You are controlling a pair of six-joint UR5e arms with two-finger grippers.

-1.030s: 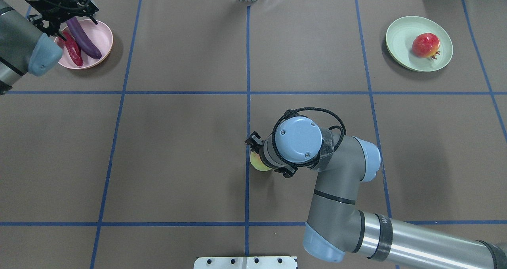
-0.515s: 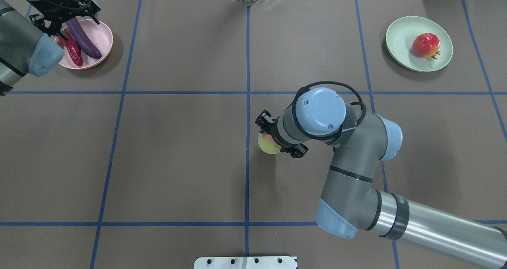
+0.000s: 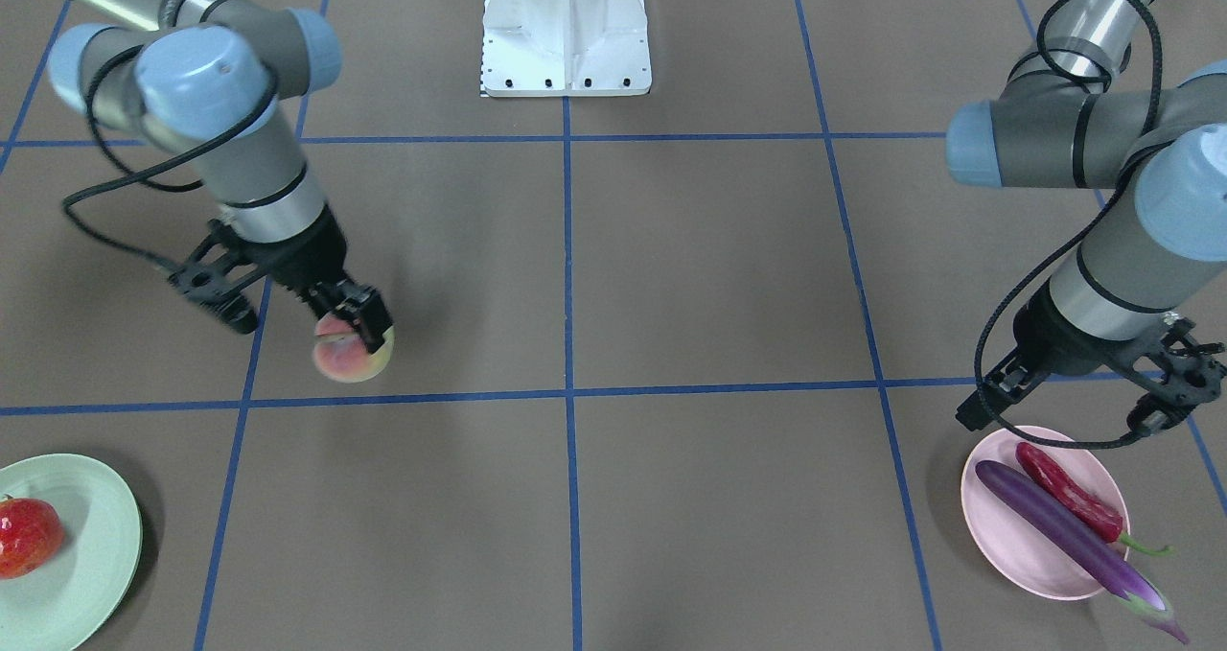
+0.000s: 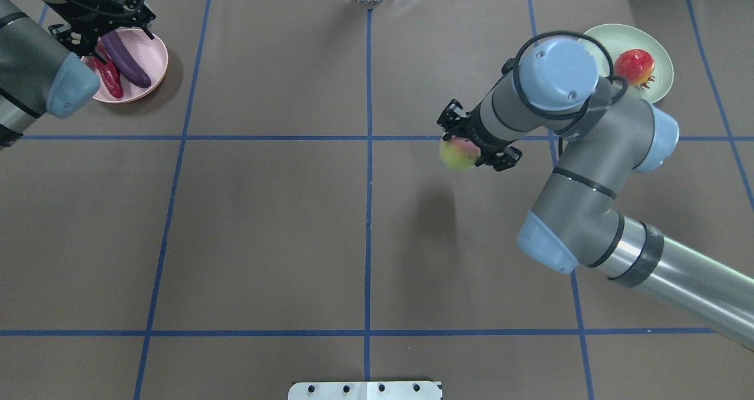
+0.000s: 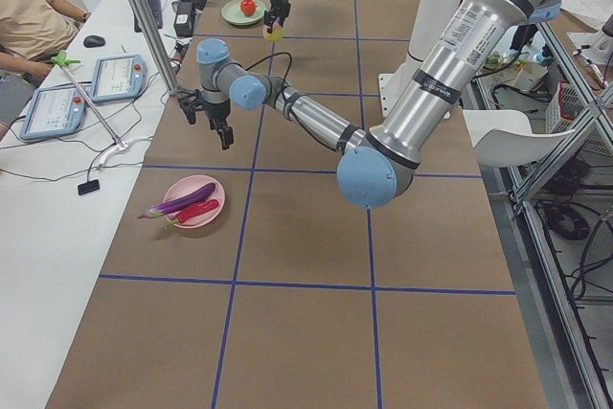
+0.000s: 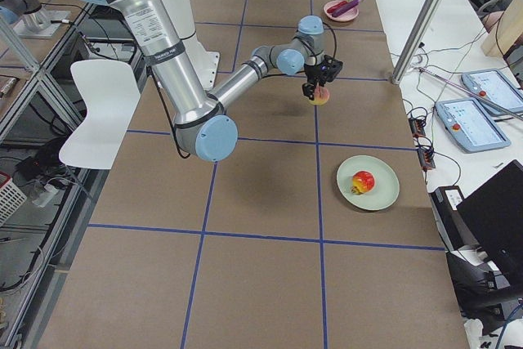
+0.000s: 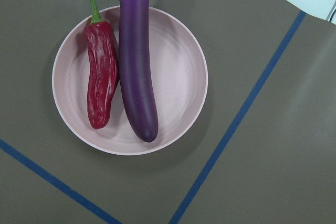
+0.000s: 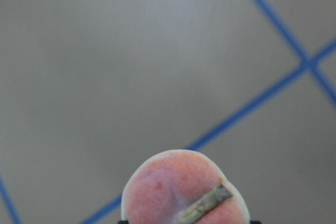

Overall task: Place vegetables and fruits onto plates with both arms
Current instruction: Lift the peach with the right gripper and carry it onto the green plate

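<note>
Brown surface [image 4: 265,223] with a blue tape grid carries everything.

Right arm [image 4: 589,152], grey and silver with light-blue joint caps: comes in from 4 o'clock in the overhead view, and its wrist covers the 9 o'clock edge of the mint plate. Left arm [image 3: 1131,239], same build: sits over the 10 o'clock corner of the overhead view.

Pale mint green round plate [image 3: 96,546]: at the 2 o'clock corner in the overhead view, about 2 o'clock from the peach and well apart from it. Pale pink round plate [image 7: 173,77]: at the 10 o'clock corner.

Left gripper [image 3: 1069,411]: fingers spread wide and holding nothing. It hangs above the pink plate's rim on the robot side.

Right gripper [image 3: 347,330]: fingers pinching the peach from above.

Long glossy purple eggplant [image 7: 135,61]: lies on the pink plate and runs 12 to 6 in the left wrist view. Its calyx end pokes past the rim at 12.

Wrinkled red chili pepper [image 7: 102,77]: on the same plate at the eggplant's 9 o'clock side, touching it. Its green stem reaches over the rim.

Mottled red-orange round pomegranate-like fruit [image 3: 24,536]: sits on the mint plate, near its middle in the overhead view.

Round pink-yellow peach [image 4: 458,154]: held clear of the surface, with its shadow falling at its 7 o'clock. The stem groove and a brown stem stub face the right wrist camera.
</note>
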